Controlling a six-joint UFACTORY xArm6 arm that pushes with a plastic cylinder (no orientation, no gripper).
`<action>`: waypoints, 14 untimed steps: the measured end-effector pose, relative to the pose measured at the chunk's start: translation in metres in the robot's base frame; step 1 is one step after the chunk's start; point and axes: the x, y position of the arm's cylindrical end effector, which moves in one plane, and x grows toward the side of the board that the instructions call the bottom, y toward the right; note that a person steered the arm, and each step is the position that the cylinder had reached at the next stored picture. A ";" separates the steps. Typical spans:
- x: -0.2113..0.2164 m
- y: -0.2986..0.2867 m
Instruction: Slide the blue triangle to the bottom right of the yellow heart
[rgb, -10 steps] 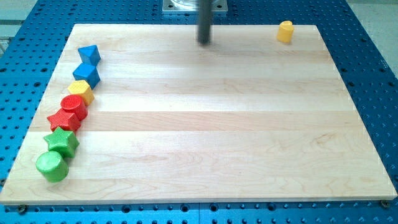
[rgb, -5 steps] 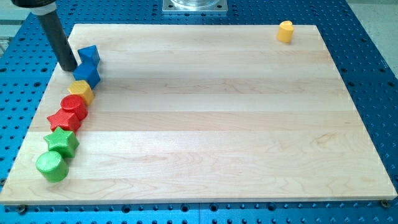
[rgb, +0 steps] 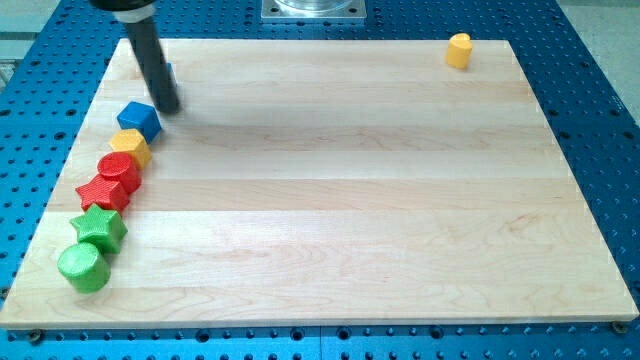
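The blue triangle (rgb: 167, 73) is near the board's top left. It is almost wholly hidden behind my rod; only a blue sliver shows at the rod's right side. My tip (rgb: 168, 108) rests on the board just below the triangle and up-right of a blue cube (rgb: 140, 120). The yellow heart (rgb: 458, 49) sits far away at the board's top right corner.
A column of blocks runs down the view's left edge of the wooden board (rgb: 330, 200): the blue cube, a yellow block (rgb: 130, 148), two red blocks (rgb: 120, 169) (rgb: 102, 191), a green star (rgb: 98, 227) and a green cylinder (rgb: 82, 267).
My rod swept from the top centre to the left of the blue triangle, then in front of it. The triangle has shifted up and right, away from the blue cube.
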 end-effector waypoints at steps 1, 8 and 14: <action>0.000 -0.050; -0.038 0.104; -0.023 0.257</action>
